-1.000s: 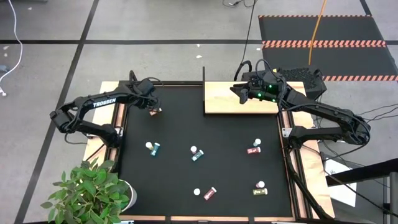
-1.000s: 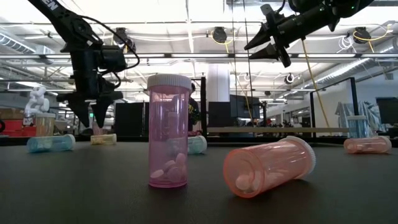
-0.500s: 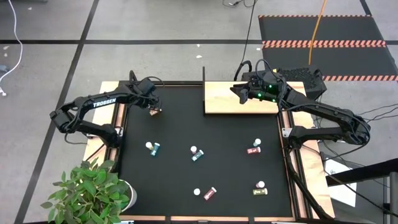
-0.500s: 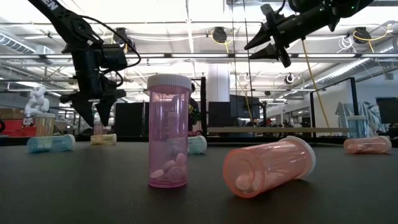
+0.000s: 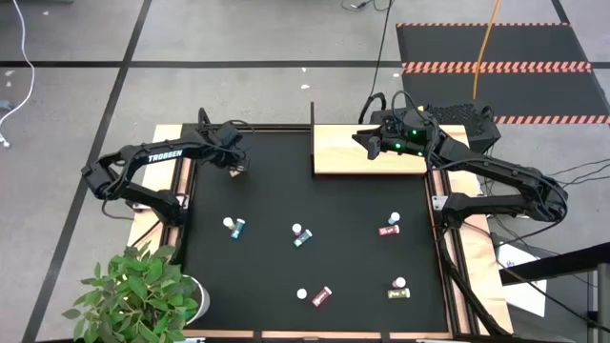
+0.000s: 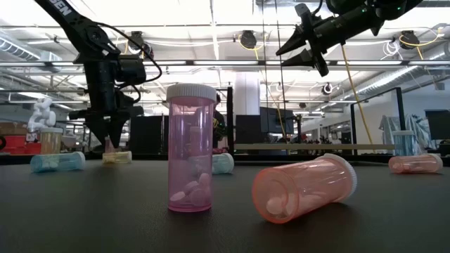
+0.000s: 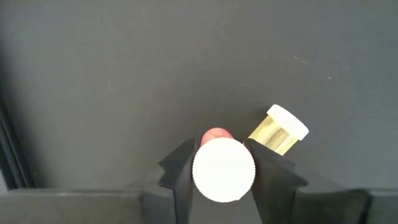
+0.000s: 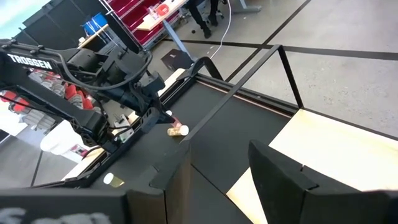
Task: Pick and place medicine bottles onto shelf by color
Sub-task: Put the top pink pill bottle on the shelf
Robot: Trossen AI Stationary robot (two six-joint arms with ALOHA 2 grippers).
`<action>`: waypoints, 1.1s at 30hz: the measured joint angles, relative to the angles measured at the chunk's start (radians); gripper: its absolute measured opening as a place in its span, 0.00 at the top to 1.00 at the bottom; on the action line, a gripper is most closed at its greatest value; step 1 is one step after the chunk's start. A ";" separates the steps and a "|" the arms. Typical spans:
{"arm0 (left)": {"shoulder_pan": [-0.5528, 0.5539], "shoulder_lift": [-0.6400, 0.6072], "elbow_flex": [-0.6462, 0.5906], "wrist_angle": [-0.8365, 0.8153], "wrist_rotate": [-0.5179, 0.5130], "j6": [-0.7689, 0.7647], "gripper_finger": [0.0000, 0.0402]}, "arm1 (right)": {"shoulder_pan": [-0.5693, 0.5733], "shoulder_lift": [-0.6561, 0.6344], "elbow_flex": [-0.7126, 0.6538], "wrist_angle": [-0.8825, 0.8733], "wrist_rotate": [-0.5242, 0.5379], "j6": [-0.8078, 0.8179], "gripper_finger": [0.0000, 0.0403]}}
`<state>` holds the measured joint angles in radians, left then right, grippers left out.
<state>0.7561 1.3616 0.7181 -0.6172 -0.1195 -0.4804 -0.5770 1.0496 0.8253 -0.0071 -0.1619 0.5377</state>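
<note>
My left gripper [image 5: 235, 168] hangs over the black mat's far left corner, shut on a small upright pink bottle with a white cap [image 7: 223, 170]. A yellow bottle [image 7: 280, 130] lies on its side just beside it. My right gripper [image 5: 367, 143] hovers open above the light wooden shelf [image 5: 343, 157] at the mat's far edge, holding nothing. Two teal bottles [image 5: 235, 227] [image 5: 300, 235], a red one [image 5: 389, 227], a yellow-green one [image 5: 399, 289] and a pink one [image 5: 321, 295] lie spread over the mat. My left gripper pinches the pink bottle's body, below the white cap [image 7: 199, 171], between its two fingers, one on each side. The fingers come from above, pointing steeply down. The bottle stands upright between them, its body [image 6: 109, 145] down at the mat.
In the low view an upright pink bottle [image 6: 190, 147] and a lying orange-pink one [image 6: 304, 186] stand close to the camera. A potted plant [image 5: 133, 295] sits at the near left corner. A wooden frame edges the mat.
My left gripper has stayed where it was and shut: in the low view its fingers stood wide apart a second ago and now meet on the pink bottle. The bottle has kept its place. My right arm has kept still.
</note>
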 joint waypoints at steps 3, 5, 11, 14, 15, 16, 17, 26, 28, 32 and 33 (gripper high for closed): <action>-0.009 -0.001 0.000 0.007 0.001 -0.025 0.71 | 0.000 0.000 0.000 0.000 0.000 0.000 0.61; -0.016 -0.008 0.002 0.007 0.010 -0.044 0.72 | 0.000 0.000 0.000 0.000 -0.001 0.000 0.61; -0.051 -0.010 0.103 -0.061 0.037 -0.061 0.70 | 0.000 0.000 0.000 0.000 -0.025 -0.022 0.61; -0.074 -0.010 0.216 -0.120 0.037 -0.044 0.70 | -0.002 -0.002 0.000 0.000 -0.026 -0.033 0.61; -0.080 -0.010 0.263 -0.137 0.037 -0.033 0.70 | -0.005 -0.005 0.000 0.000 -0.027 -0.040 0.61; -0.087 -0.010 0.311 -0.144 0.037 -0.019 0.71 | -0.006 -0.008 0.000 0.000 -0.026 -0.047 0.61; -0.093 -0.008 0.362 -0.146 0.036 0.001 0.71 | -0.006 -0.012 0.000 0.000 -0.026 -0.055 0.61; -0.119 0.252 0.927 -0.208 0.032 0.166 0.72 | -0.037 -0.089 -0.001 -0.048 -0.027 -0.125 0.61; -0.118 0.353 1.082 -0.237 0.032 0.205 0.73 | -0.046 -0.110 -0.001 -0.074 -0.026 -0.144 0.61; -0.127 0.549 1.397 -0.271 0.033 0.279 0.73 | -0.068 -0.137 -0.001 -0.125 -0.025 -0.184 0.61; -0.130 0.595 1.470 -0.270 0.035 0.300 0.73 | -0.073 -0.141 -0.001 -0.138 -0.025 -0.193 0.61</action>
<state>0.6260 1.9571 2.1886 -0.8872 -0.0845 -0.1800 -0.6504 0.9084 0.8246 -0.1449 -0.1867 0.3449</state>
